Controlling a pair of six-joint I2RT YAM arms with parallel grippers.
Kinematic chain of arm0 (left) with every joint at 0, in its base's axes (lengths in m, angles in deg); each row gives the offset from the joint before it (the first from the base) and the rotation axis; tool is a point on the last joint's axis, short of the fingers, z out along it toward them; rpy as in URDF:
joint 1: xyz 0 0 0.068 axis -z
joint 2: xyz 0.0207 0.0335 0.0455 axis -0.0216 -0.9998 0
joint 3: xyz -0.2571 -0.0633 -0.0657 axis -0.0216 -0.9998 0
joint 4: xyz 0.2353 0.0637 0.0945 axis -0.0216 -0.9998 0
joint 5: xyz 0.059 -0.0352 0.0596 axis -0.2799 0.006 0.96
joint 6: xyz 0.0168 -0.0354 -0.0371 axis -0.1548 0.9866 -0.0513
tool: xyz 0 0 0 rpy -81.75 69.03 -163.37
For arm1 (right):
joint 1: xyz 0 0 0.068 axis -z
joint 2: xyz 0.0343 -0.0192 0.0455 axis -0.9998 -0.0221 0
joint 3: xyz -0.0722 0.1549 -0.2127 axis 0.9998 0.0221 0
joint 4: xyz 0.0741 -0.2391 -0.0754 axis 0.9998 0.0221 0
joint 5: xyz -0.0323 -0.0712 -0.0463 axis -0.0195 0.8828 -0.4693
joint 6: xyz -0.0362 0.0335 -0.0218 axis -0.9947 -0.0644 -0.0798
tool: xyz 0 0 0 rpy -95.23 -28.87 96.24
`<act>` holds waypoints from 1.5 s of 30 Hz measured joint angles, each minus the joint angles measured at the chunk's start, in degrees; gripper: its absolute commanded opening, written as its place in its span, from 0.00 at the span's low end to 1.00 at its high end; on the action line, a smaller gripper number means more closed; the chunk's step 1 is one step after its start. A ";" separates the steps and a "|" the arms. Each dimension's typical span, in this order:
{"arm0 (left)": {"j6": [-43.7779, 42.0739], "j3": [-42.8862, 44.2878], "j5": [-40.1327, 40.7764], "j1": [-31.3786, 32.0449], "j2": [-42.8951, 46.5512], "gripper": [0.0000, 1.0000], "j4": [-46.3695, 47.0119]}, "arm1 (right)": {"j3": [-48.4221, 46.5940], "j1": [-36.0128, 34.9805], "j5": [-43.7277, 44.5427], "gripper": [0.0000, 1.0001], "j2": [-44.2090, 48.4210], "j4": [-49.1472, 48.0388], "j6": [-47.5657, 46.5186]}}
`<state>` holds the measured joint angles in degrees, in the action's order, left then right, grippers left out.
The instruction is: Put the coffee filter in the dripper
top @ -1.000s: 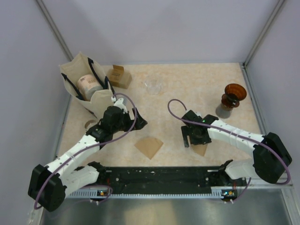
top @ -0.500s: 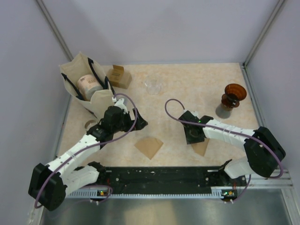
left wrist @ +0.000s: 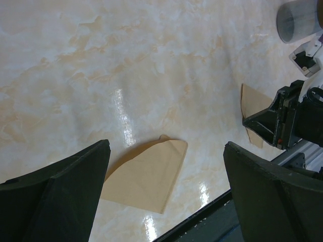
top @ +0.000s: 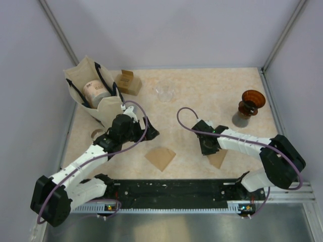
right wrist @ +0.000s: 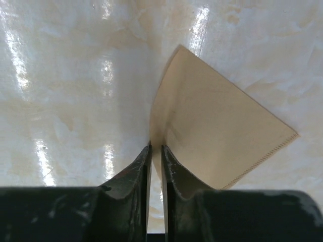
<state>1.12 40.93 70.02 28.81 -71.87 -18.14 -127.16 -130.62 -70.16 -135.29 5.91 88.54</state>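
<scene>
A brown paper coffee filter (right wrist: 217,131) lies on the marble tabletop, and my right gripper (right wrist: 156,148) has its jaws nearly together on the filter's left edge. From above, that filter (top: 218,159) pokes out from under the right gripper (top: 208,147). A second coffee filter (top: 160,158) lies flat at centre front, also seen below my left gripper (left wrist: 166,151) as a tan filter (left wrist: 146,174). The left gripper (top: 146,128) hangs open and empty above it. The amber dripper (top: 252,101) stands on a grey cup (top: 241,119) at the far right.
A cream tote bag (top: 81,75) holding a canister (top: 95,91) stands at the back left, with a small cardboard box (top: 127,82) beside it. A clear glass (top: 165,92) sits at the back centre. A black rail (top: 171,189) runs along the near edge.
The right gripper dropped onto the right-hand filter and its jaws went from wide apart to nearly together on the filter's edge. The left arm stayed where it was.
</scene>
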 measured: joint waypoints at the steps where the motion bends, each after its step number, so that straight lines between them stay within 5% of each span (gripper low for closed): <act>1: -0.02 0.00 -0.02 0.00 0.00 0.99 0.00 | 0.00 0.15 -0.33 0.09 0.00 -0.15 -0.11; 3: 0.00 0.00 0.00 0.00 0.00 0.99 0.00 | 0.07 0.63 -0.87 0.00 -0.04 -0.68 -0.28; 29: 0.35 -0.02 -0.48 0.00 -1.31 0.99 0.09 | 3.30 2.99 -8.20 0.00 16.63 -0.37 -3.48; 35: 1.05 -0.04 -6.80 0.00 -3.08 0.99 4.17 | 2.19 3.04 -12.46 0.00 25.14 -0.79 -3.80; 45: 6.82 0.02 -17.49 6.10 -13.31 0.99 17.75 | 1.11 3.04 -16.83 0.00 24.59 -1.73 -3.34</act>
<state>7.94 40.96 52.54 34.90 -85.18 -0.39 -126.05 -127.58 -86.99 -110.70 4.19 85.20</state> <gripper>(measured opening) 0.994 0.005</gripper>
